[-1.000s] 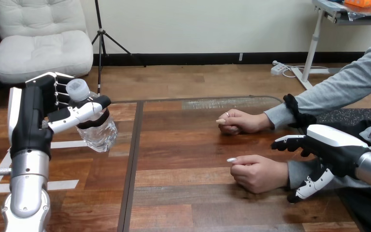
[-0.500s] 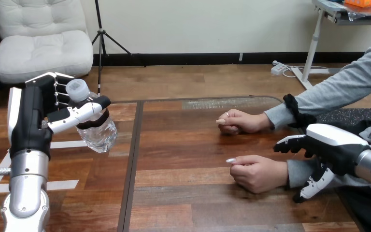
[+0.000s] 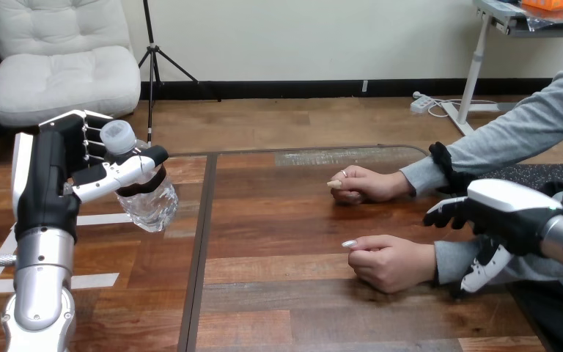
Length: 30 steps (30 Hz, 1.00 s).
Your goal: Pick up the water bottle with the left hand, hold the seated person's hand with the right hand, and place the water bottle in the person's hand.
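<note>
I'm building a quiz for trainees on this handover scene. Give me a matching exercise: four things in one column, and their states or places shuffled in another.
1. water bottle
2. left hand
3. right hand
4. person's nearer hand

a. closed, resting on the table
b. clear, raised off the table
c. curled round the bottle
d. by the person's sleeve

Pairs: 1-b, 2-c, 3-d, 4-a
</note>
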Each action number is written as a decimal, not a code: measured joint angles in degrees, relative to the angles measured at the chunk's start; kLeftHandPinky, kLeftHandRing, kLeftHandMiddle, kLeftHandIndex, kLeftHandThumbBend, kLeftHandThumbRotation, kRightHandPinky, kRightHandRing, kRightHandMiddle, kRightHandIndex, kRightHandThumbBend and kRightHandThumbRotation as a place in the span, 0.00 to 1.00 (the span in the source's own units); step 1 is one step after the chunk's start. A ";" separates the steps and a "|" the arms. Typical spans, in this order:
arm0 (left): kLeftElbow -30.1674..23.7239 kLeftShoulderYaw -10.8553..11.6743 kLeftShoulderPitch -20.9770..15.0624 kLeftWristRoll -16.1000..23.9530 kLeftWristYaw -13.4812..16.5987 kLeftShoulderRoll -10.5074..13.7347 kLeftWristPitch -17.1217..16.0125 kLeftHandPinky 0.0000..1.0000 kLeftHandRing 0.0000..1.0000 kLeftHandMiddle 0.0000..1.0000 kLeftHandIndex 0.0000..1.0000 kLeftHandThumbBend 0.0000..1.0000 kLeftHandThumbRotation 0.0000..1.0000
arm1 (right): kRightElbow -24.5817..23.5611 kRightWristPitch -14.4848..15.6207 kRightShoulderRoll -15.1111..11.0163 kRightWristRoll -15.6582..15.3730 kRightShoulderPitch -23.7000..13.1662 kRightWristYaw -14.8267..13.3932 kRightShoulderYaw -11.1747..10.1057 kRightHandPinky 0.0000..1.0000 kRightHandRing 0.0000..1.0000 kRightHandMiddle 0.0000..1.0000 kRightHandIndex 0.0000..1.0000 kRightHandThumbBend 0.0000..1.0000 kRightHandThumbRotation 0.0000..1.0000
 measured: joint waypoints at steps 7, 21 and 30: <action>0.00 0.00 0.06 -0.37 -0.17 0.00 0.00 0.33 0.37 0.40 0.39 0.75 0.00 | 0.06 0.75 -0.25 -0.37 -1.03 0.00 0.89 0.59 0.74 0.79 0.78 1.00 0.18; 0.00 0.01 0.30 -0.40 -0.41 0.00 -0.01 0.32 0.37 0.40 0.39 0.76 0.00 | 0.06 1.14 -0.25 -0.40 -1.47 0.14 1.73 0.58 0.70 0.75 0.74 1.00 0.17; -0.02 0.01 0.67 -0.41 -0.46 0.00 0.00 0.33 0.37 0.40 0.40 0.76 0.00 | 0.47 1.43 -0.25 -0.39 -1.53 0.54 1.96 0.58 0.69 0.72 0.71 1.00 0.18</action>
